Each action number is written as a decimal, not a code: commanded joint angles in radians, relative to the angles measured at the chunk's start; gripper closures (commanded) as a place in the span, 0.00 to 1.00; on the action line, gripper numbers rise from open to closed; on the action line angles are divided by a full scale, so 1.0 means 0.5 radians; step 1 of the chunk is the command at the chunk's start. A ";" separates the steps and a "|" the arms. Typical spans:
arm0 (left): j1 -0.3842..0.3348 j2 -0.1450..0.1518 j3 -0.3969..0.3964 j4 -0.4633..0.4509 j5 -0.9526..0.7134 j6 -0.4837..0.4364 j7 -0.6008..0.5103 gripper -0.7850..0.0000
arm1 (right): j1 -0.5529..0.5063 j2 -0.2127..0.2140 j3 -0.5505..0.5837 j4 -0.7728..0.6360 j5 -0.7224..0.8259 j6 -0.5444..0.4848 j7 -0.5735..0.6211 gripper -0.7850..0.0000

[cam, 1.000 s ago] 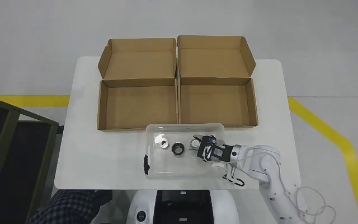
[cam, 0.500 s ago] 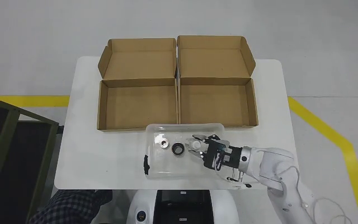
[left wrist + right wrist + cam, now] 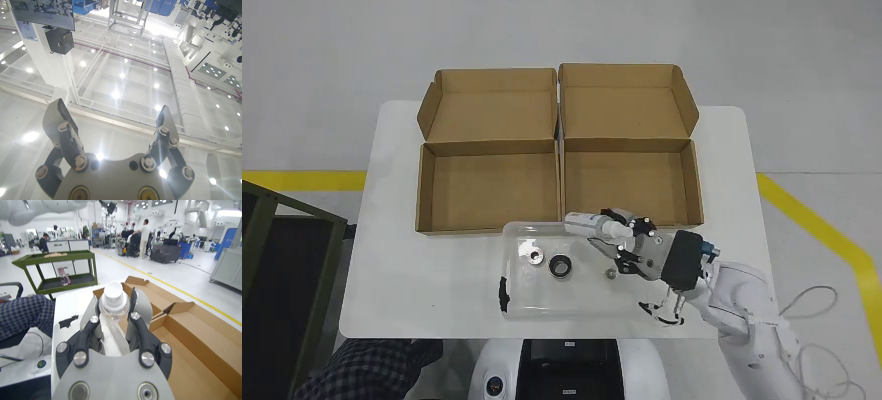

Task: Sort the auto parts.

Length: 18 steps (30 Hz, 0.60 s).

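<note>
My right gripper [image 3: 616, 231] is shut on a white, clear-collared cylindrical part [image 3: 587, 221], held above the far edge of the clear plastic tray [image 3: 514, 302], just short of the right cardboard box [image 3: 625, 187]. In the right wrist view the part [image 3: 113, 298] stands clamped between the two fingers of the right gripper [image 3: 114, 303]. A black ring part [image 3: 561, 266], a small silver part [image 3: 531, 252] and a tiny part [image 3: 610, 271] lie in the tray. My left gripper [image 3: 113, 111] points up at the ceiling, open and holding nothing.
Two open cardboard boxes sit side by side behind the tray, the left box [image 3: 489, 190] and the right one, both with their lids folded back. A green cart [image 3: 54, 270] stands beside the table. Bare white tabletop [image 3: 412, 280] lies left of the tray.
My right gripper has lifted out of the tray with the white part in it and tilted toward the right box. The parts left in the tray have not moved.
</note>
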 commanded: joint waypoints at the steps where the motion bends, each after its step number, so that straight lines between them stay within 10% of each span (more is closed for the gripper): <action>1: 0.000 0.000 0.000 0.000 0.000 0.000 0.000 0.00 | 0.018 -0.002 -0.008 0.021 0.014 0.008 -0.099 1.00; 18: 0.000 0.000 0.000 0.000 0.000 0.000 0.000 0.00 | 0.202 -0.023 -0.057 0.019 0.346 0.039 -0.399 1.00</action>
